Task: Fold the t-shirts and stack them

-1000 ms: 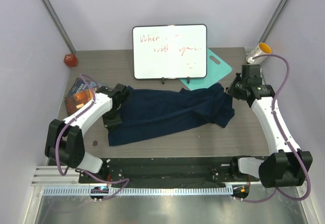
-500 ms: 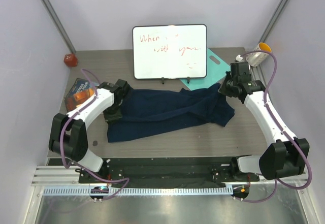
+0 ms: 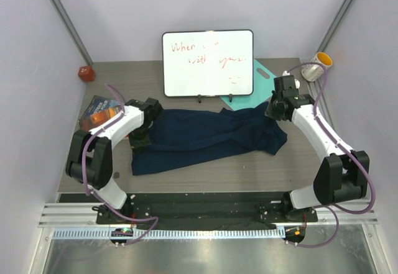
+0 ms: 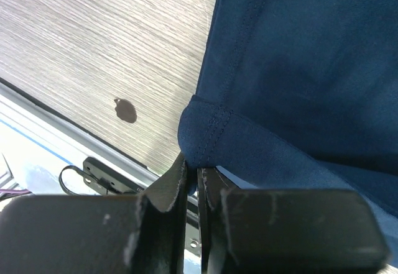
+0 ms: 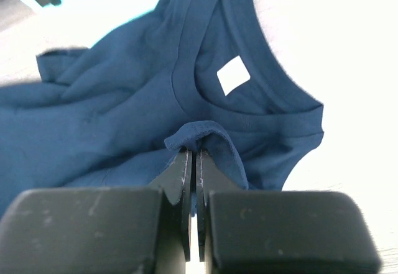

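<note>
One dark navy t-shirt (image 3: 205, 134) lies spread across the middle of the table, its collar end bunched at the right. My left gripper (image 3: 142, 135) is at the shirt's left edge. In the left wrist view its jaws (image 4: 193, 176) stand almost together, pinching a hemmed corner of the t-shirt (image 4: 298, 69) just above the table. My right gripper (image 3: 274, 109) is at the bunched right end. There its jaws (image 5: 193, 152) are shut on a small fold of the t-shirt (image 5: 124, 100) near the collar, where a white label (image 5: 233, 75) shows.
A whiteboard (image 3: 208, 63) stands at the back centre, with a teal board (image 3: 252, 91) flat beside it. A red object (image 3: 86, 73) sits back left, an orange-and-blue packet (image 3: 98, 111) lies at the left edge, and a mug (image 3: 317, 66) is back right.
The left gripper has moved slightly away from the near edge with the shirt's left end. The right arm has swung left, uncovering the mug. The shirt's left edge has shifted back.
</note>
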Controlling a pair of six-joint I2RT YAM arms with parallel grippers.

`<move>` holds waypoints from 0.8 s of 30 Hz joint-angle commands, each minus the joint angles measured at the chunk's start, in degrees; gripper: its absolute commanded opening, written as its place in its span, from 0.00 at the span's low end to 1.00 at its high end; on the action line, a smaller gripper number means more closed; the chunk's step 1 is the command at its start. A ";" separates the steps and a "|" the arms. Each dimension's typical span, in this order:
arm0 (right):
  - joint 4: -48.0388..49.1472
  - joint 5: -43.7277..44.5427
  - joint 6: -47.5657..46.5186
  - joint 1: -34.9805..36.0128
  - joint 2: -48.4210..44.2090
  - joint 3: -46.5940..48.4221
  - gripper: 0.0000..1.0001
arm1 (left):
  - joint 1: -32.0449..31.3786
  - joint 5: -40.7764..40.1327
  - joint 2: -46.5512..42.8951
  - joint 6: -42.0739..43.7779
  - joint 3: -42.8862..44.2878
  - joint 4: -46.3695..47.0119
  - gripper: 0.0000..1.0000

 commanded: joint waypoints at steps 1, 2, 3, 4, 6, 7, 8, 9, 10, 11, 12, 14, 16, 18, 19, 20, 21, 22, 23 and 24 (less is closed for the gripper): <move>1.76 3.37 -0.92 0.10 1.51 6.67 0.01 | 0.80 -2.23 0.98 0.24 0.90 0.45 0.09; 1.76 3.29 -0.75 0.10 2.04 7.12 0.01 | 0.89 -2.14 1.43 0.51 1.08 0.54 0.09; 1.85 2.85 -0.66 0.19 2.83 8.08 0.01 | 0.98 -2.14 1.78 0.51 1.25 0.37 0.09; 1.85 2.32 -0.66 0.19 3.27 8.35 0.01 | 0.98 -2.23 2.74 0.68 1.52 0.45 0.09; 2.03 2.41 -0.48 0.10 3.97 8.62 0.01 | 0.98 -2.41 3.54 1.03 1.87 0.54 0.09; 2.11 2.76 -0.66 0.10 4.24 8.88 0.01 | 0.98 -2.58 3.80 1.21 1.96 0.71 0.09; 2.12 3.11 -0.75 0.19 4.33 8.97 0.01 | 0.98 -2.58 4.24 1.47 2.22 0.89 0.09; 2.20 3.46 -0.75 0.10 4.42 8.97 0.01 | 1.07 -2.50 4.59 1.91 2.57 1.07 0.09; 2.29 4.16 -0.83 0.19 4.50 8.97 0.01 | 1.07 -2.58 4.77 2.18 3.27 1.15 0.09; 2.20 4.43 -0.83 0.19 4.42 8.97 0.01 | 1.07 -2.58 5.21 2.44 3.54 1.50 0.09; 2.38 4.60 -0.83 0.10 4.50 8.97 0.01 | 1.07 -2.67 5.30 2.88 3.89 1.77 0.09; 2.47 5.04 -0.83 0.10 4.68 9.06 0.01 | 1.07 -3.11 6.17 3.32 5.29 1.86 0.09; 2.64 4.96 -0.83 0.19 5.03 8.97 0.01 | 1.07 -3.20 7.05 3.76 6.70 1.77 0.09; 2.99 4.70 -0.75 0.19 5.30 9.06 0.01 | 1.07 -3.46 8.63 3.94 7.49 1.16 0.09; 3.08 4.61 -0.66 0.19 5.47 9.14 0.01 | 1.07 -3.46 9.07 3.94 8.10 0.89 0.09; 2.99 4.52 -0.66 0.10 5.99 9.23 0.01 | 1.07 -3.37 9.34 4.02 8.20 0.89 0.09; 3.17 4.43 -0.75 0.19 6.09 9.23 0.01 | 0.98 -3.37 9.78 4.02 8.29 1.15 0.09; 3.17 4.34 -0.75 0.19 6.35 9.32 0.01 | 1.07 -3.37 9.95 4.02 8.20 1.33 0.09; 3.34 4.17 -0.75 0.10 6.70 9.32 0.01 | 1.07 -3.37 10.22 4.02 8.29 1.16 0.09; 3.52 3.99 -0.75 0.19 6.88 9.32 0.01 | 1.07 -3.37 10.39 3.94 8.29 1.24 0.09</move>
